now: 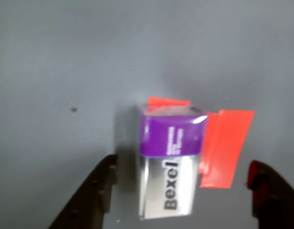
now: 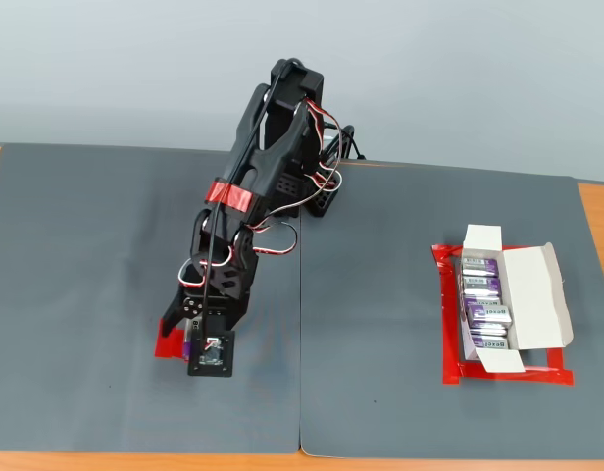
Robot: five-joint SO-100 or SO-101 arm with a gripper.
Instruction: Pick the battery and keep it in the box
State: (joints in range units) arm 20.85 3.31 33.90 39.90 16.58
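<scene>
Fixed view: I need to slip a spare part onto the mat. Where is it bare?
Bare: the mat between the arm and the box, and the far-left mat. Crowded: around the gripper over the battery and inside the box.

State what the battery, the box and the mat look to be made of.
Battery: likely metal casing, glossy silver with purple printed wrap; it shows glare.
Box: white cardboard, matte, with folded-out flaps.
Mat: dark grey, finely textured, matte; possibly rubber or fabric.
</scene>
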